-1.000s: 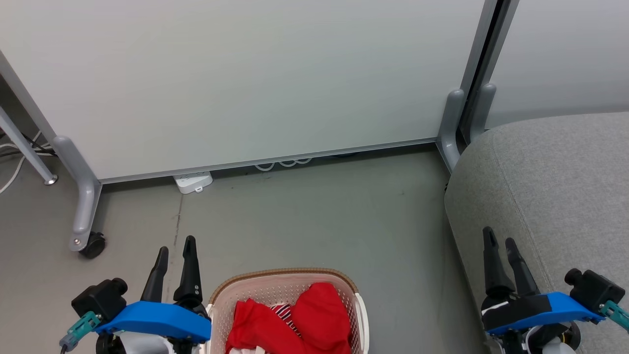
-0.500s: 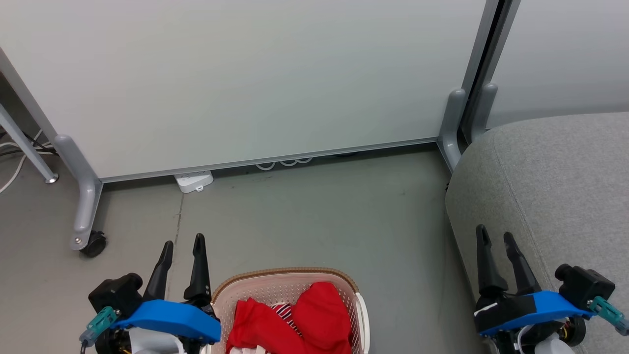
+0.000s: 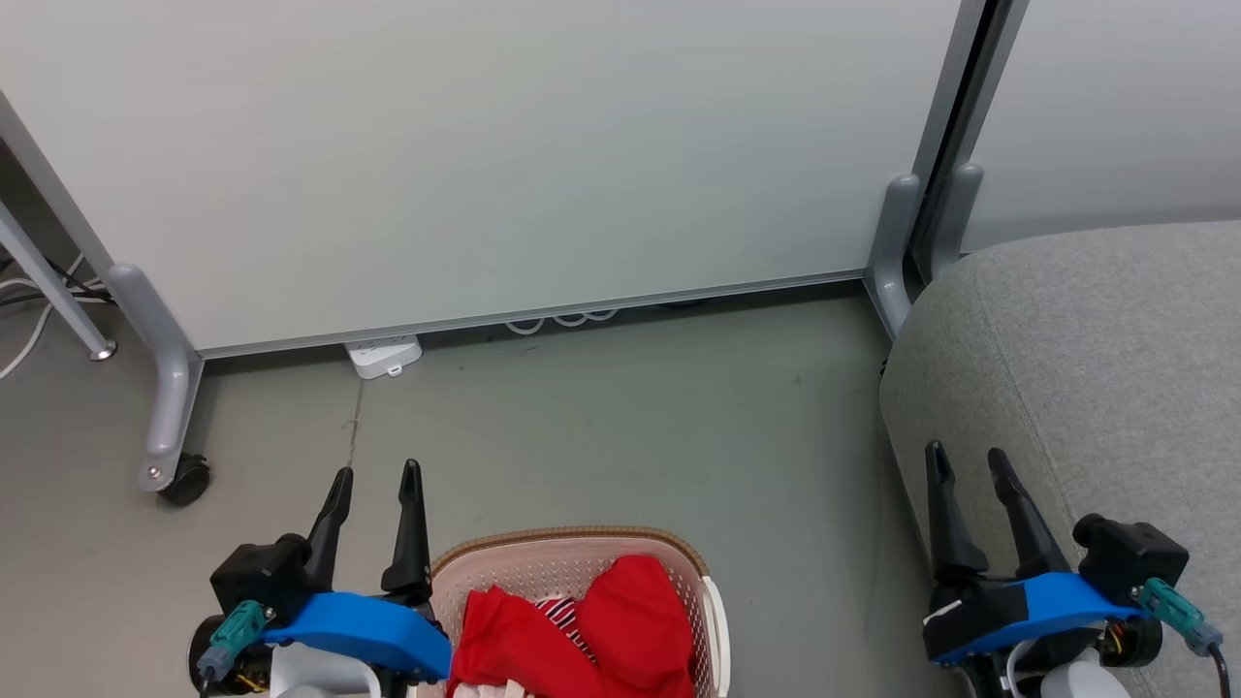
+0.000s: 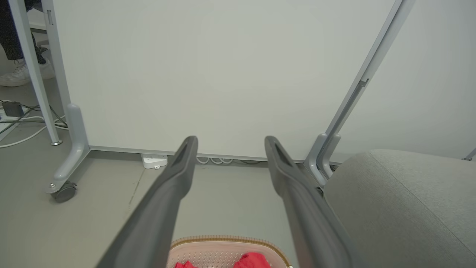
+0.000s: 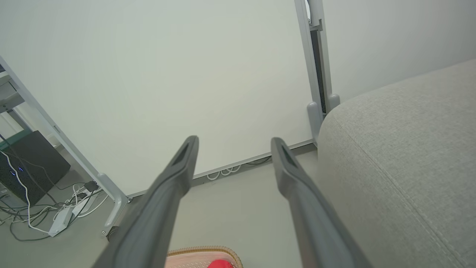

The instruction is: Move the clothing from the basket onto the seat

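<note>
leg: left of the basket and farther back; grey rounded metal on a black caster, carrying a smooth, pale partition panel.
power strip: a white plastic block beyond the basket, under the panel's lower edge.
left gripper: just left of the basket's rim; two long, dark, tapered fingers held apart with nothing between them, and a blue shell behind.
basket: cream perforated plastic with rounded corners and a brown woven-look rim, standing on the smooth grey floor.
clothing: inside the basket; bright red fabric crumpled in soft folds, with a red-and-white striped patch among it.
right gripper: well to the right of the basket; its dark fingers are spread and empty.
seat: right of the basket and apart from it; large, grey coarse-weave upholstery with a rounded edge and a stitched seam.
left wrist view adds: a white shoe and cables, far left of the basket behind the leg.
right wrist view adds: a dark box with trailing cords, far left of the basket.
</note>
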You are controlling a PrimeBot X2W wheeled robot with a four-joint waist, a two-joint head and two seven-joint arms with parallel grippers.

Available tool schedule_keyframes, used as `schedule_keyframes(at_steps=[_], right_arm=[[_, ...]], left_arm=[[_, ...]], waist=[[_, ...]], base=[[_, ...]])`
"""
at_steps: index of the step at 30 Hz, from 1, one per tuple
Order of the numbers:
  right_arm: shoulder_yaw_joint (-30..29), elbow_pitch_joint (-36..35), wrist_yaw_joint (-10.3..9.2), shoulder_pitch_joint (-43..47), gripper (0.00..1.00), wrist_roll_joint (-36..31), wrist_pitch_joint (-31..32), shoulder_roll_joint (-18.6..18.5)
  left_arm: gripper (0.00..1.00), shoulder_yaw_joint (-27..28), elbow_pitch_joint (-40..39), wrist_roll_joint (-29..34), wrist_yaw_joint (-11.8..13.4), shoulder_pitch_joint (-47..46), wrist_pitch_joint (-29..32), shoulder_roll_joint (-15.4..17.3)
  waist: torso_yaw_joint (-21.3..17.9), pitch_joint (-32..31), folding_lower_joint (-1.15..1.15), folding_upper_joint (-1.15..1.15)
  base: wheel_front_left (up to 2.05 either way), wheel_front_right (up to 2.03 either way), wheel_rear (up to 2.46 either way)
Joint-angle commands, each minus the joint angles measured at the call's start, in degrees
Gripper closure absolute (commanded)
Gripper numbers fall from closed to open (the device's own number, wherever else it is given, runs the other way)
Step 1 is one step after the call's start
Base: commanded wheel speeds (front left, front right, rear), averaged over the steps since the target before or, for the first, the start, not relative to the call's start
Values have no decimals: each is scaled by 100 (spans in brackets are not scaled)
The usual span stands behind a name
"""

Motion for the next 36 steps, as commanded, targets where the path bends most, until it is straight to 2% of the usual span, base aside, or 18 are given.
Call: schedule_keyframes(at_steps=[1,24,36], right_arm=[[17,5,0,-106,0,-155,-52,-22],[44,226,-1,-169,0,-1244,-311,8],[-4,392,-1,-177,0,-1577,-390,19]], left_arm=[[0,-19,8,155,26,-108,-63,37],[0,-185,210,1147,91,-179,-312,47],[0,-205,326,1309,85,-164,-390,50]], waist=[[3,1,0,0],[62,-13,0,0],[89,-45,0,0]], base=[[0,0,0],[0,0,0],[0,0,0]])
